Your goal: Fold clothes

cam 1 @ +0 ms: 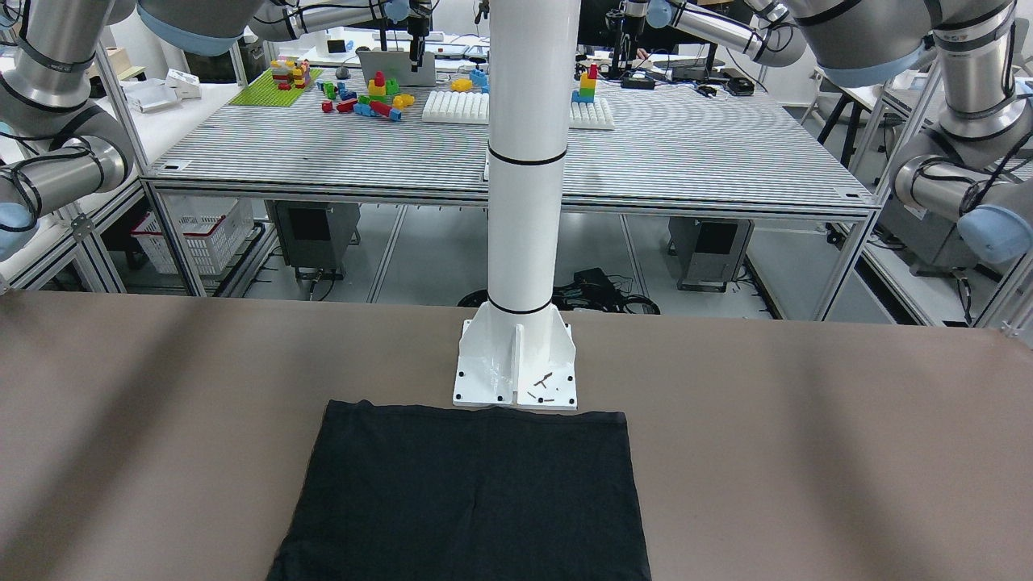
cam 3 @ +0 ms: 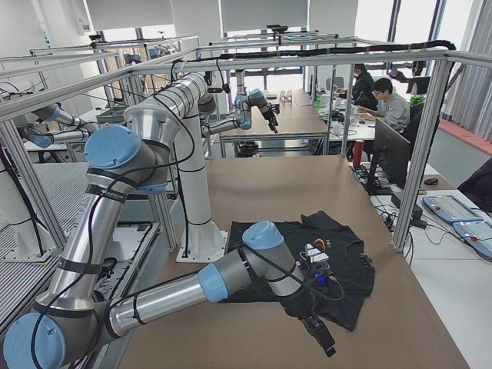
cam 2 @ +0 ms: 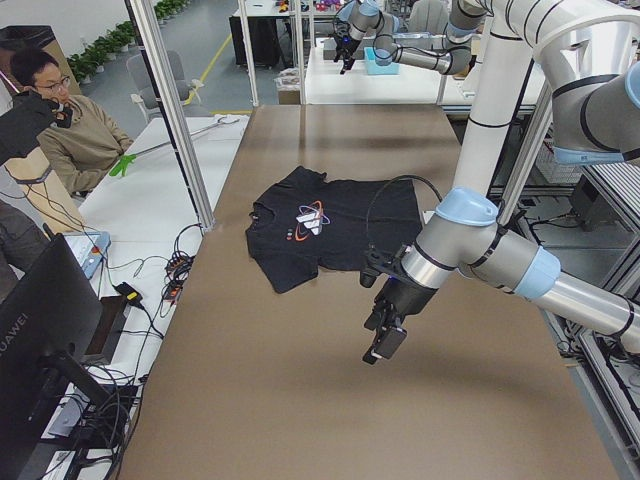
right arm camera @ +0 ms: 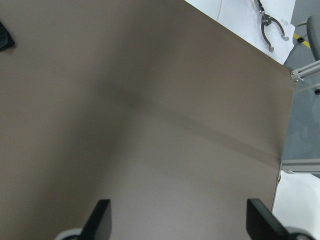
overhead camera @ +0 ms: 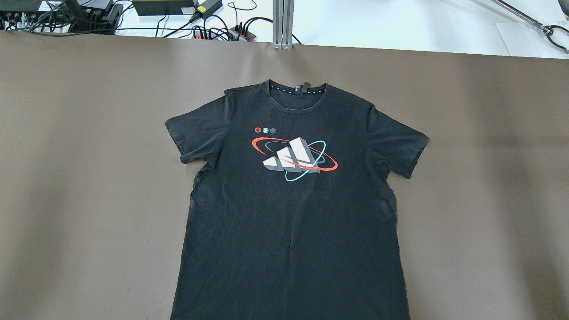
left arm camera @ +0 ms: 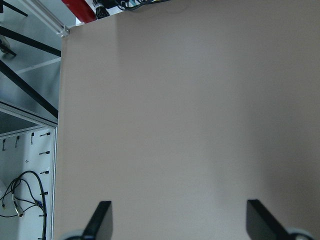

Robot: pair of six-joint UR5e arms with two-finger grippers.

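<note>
I see both arms bent high over the table (overhead camera: 89, 186), beside the black T-shirt (overhead camera: 289, 213); the left gripper (left arm camera: 180, 220) and the right gripper (right arm camera: 180, 220) point down, jaws spread wide and empty. The shirt lies flat, print up, mid-table, hem at the white pole base (cam 1: 516, 371). Overhead, the hem is cut off and neither gripper shows.

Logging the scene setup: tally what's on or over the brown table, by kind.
T-shirt: 1, black, laid flat
White pole: 1
Grippers: 2, left gripper and right gripper, both open
Total: 4
</note>
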